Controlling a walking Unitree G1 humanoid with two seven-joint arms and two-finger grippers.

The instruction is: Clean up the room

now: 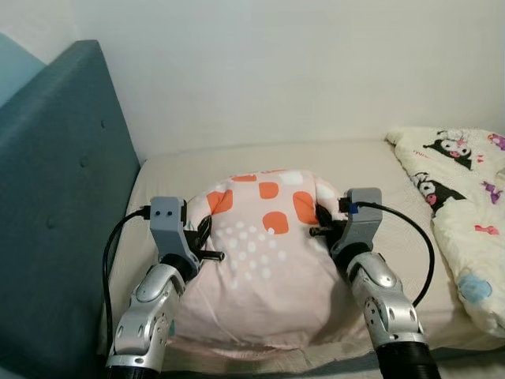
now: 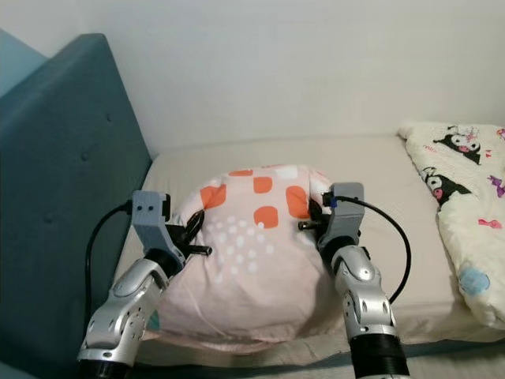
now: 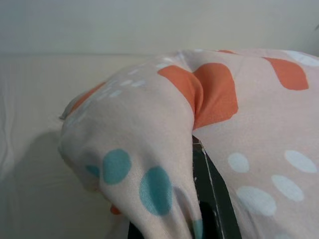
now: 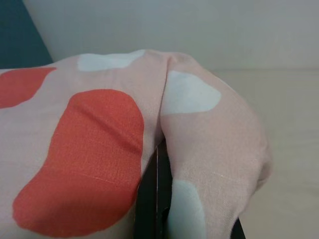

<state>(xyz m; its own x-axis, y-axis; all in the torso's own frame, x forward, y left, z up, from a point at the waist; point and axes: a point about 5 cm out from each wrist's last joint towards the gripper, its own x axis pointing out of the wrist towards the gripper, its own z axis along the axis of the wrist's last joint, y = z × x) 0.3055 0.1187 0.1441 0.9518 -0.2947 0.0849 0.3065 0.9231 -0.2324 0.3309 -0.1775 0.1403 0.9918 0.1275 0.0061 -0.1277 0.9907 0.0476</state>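
Note:
A pink pillow (image 1: 264, 260) with orange, white and teal spots is held between my two arms over the beige bed (image 1: 331, 162), close to the headboard end. My left gripper (image 1: 202, 227) is shut on a fold of fabric at the pillow's left side. In the left wrist view the cloth (image 3: 149, 149) wraps over one black finger (image 3: 215, 201). On the pillow's right side my right gripper (image 1: 323, 223) is shut on another fold, and the right wrist view has fabric (image 4: 209, 149) pinched against its black finger (image 4: 151, 199). The fingertips are buried in the cloth.
A teal padded headboard (image 1: 55, 197) stands along the left. A cream quilt with cartoon prints (image 1: 461, 205) lies bunched at the right of the bed. A pale wall (image 1: 300, 63) runs behind the mattress.

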